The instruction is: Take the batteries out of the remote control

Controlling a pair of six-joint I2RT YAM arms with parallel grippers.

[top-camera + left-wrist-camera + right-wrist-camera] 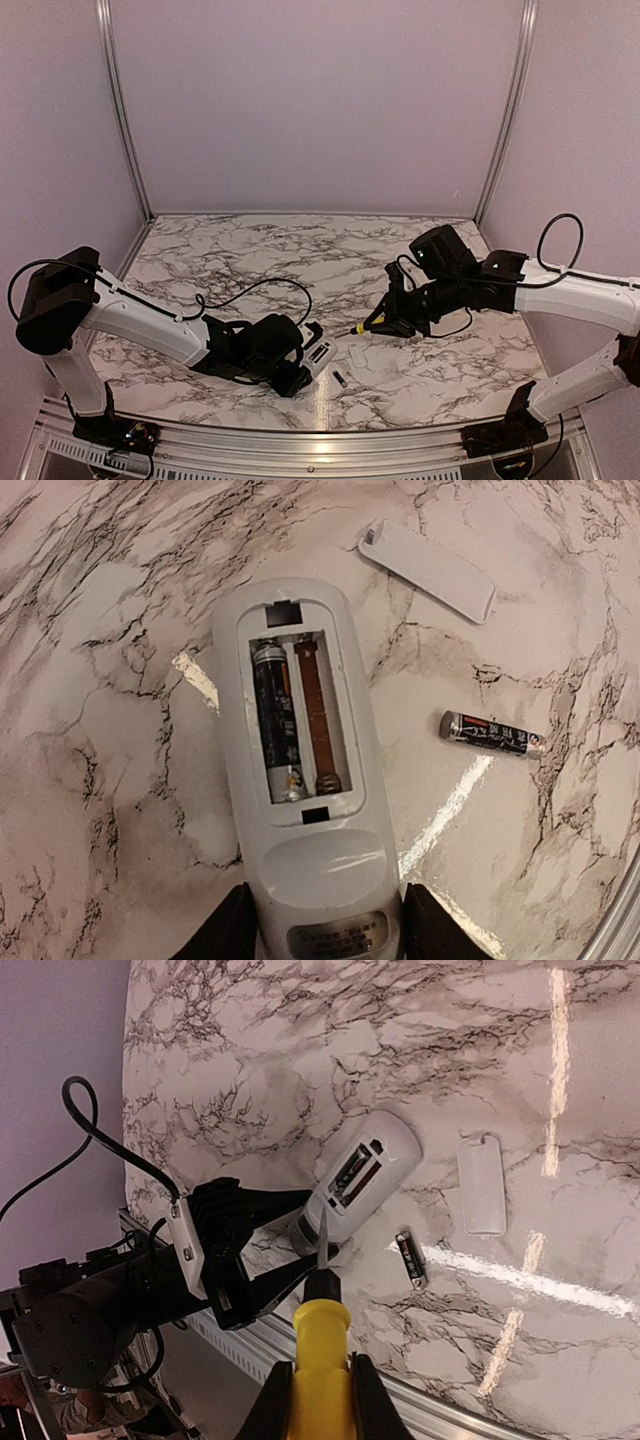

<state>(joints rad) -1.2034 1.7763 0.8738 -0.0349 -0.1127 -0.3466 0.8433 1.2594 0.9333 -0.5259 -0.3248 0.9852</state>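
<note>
The white remote control (300,780) lies face down on the marble, its dark compartment open. One battery (277,725) sits in the left slot; the right slot shows bare brown. A second battery (492,734) lies loose on the table to the right. My left gripper (330,925) is shut on the remote's near end, one finger on each side. My right gripper (320,1400) is shut on a yellow-handled screwdriver (320,1345), held above the table with its tip pointing towards the remote (365,1175).
The flat white cover piece (428,570) lies beyond the loose battery. A black cable (250,290) loops over the table behind the left arm. The table's metal front rail (330,440) runs close to the remote (318,355).
</note>
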